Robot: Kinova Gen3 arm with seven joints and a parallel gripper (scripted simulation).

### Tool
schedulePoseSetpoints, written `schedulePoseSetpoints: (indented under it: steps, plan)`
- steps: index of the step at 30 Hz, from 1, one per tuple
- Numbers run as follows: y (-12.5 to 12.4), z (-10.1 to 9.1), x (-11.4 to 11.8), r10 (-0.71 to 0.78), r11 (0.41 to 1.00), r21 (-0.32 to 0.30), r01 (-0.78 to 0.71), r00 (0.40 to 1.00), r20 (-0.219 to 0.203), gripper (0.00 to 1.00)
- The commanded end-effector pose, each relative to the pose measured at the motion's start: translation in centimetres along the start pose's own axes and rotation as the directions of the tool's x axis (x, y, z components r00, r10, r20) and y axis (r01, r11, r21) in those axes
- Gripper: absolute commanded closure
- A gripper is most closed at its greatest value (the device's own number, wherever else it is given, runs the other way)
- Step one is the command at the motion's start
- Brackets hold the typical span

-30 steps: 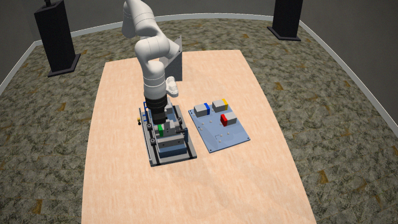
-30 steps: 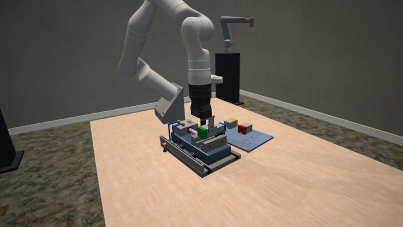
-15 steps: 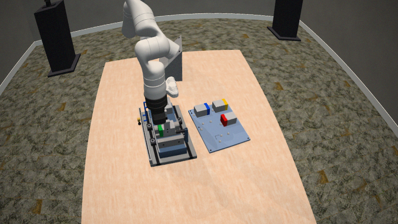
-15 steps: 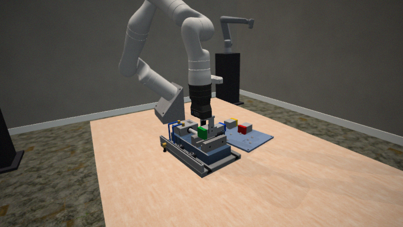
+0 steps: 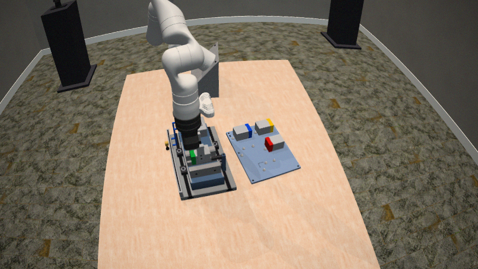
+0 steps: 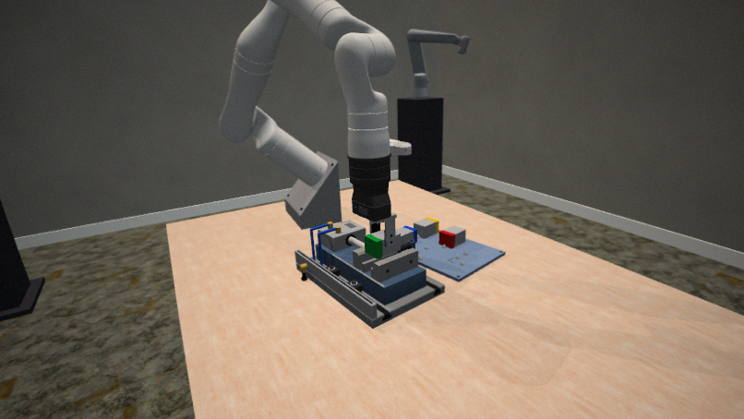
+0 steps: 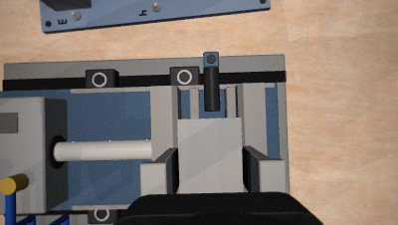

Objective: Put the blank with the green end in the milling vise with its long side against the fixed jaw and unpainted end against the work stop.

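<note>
My gripper (image 5: 196, 149) (image 6: 383, 234) (image 7: 210, 162) is shut on the blank with the green end (image 5: 193, 157) (image 6: 373, 245) (image 7: 209, 144). It holds the blank level in the gap between the jaws of the milling vise (image 5: 213, 186) (image 6: 401, 291) (image 7: 279, 100). The blank's top stands above the jaw tops. I cannot tell if it rests on the two low bars (image 7: 194, 102). Its grey end points at the dark work stop (image 7: 211, 90) and is close to it. The green end points the other way. The fixed jaw (image 5: 204, 170) (image 6: 396, 262) (image 7: 253, 112) lies beside the blank's long side.
The hose block (image 5: 201, 128) (image 6: 341, 234) (image 7: 25, 149) with its piston rod (image 7: 99, 149) is at the vise's far end. The blue plate (image 5: 267, 168) (image 6: 471, 257) (image 7: 199, 16) beside the vise holds the blue-ended (image 5: 242, 131), yellow-ended (image 5: 264, 125) (image 6: 426, 226) and red-ended (image 5: 274, 142) (image 6: 450, 237) blanks.
</note>
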State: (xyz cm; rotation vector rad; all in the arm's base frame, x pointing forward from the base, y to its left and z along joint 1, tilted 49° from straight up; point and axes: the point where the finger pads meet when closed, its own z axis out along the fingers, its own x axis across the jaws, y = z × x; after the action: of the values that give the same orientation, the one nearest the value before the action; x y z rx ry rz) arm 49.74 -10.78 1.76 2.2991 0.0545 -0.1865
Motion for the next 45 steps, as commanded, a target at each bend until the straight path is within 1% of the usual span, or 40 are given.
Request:
schedulePoseSetpoints:
  steps: [1, 45]
  plan:
    - [-0.03, -0.09, 0.06, 0.0, 1.0, 0.001, 0.0, 1.0, -0.002, 1.0]
    - [-0.03, 0.28, 0.07, 0.0, 1.0, 0.0, 0.0, 1.0, -0.002, 1.0]
